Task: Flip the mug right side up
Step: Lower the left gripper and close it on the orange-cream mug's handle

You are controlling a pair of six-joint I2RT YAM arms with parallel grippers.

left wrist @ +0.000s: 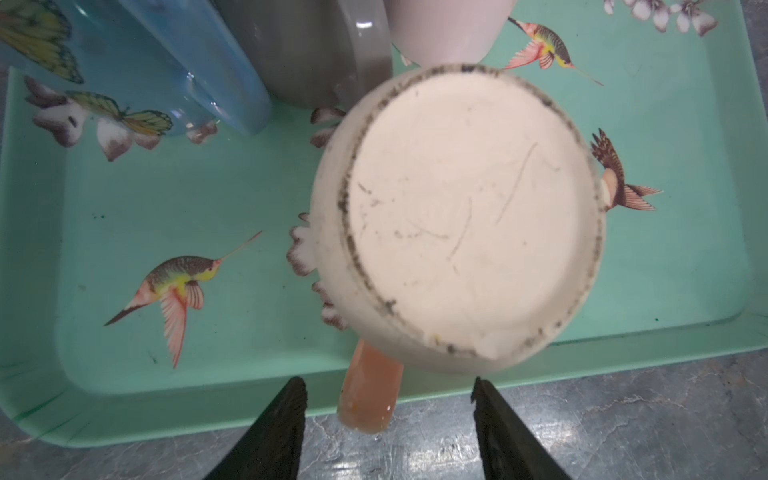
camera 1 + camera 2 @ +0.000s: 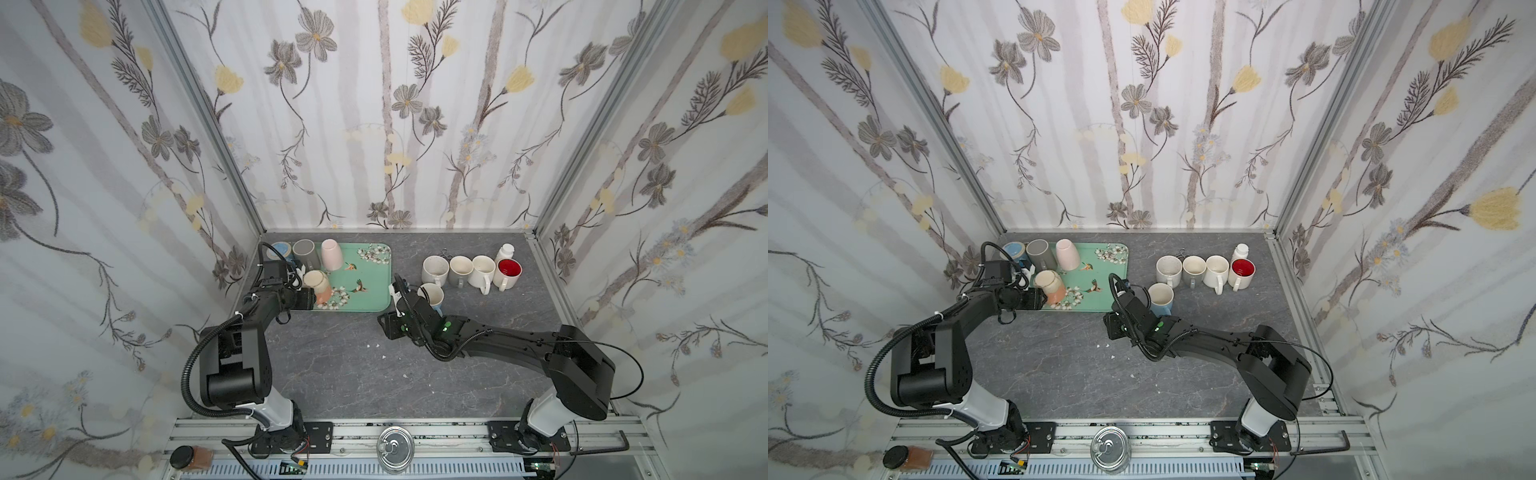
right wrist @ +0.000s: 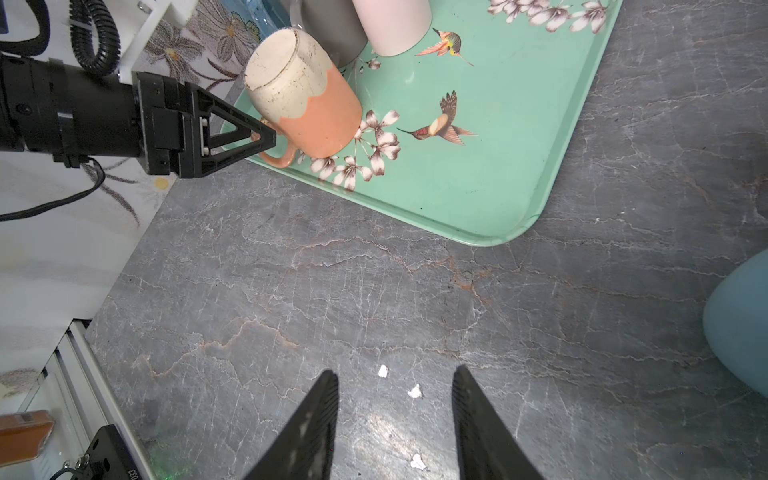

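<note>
Left wrist view, for ref.: note mug (image 1: 457, 208) base-up on tray (image 1: 665, 249) near robot-side rim, handle (image 1: 370, 395) btwn left fingers (image 1: 282, 419), parted, gripping nothing. Note right fingers (image 3: 316, 419) parted, empty, over worktop (image 3: 374, 291). Expect possible slip or drop w/ breakage if closed off-centre on glazed handle; avoid knocking grey mug (image 1: 307, 50) and pink cup (image 1: 444, 29) close behind during flip.
</note>
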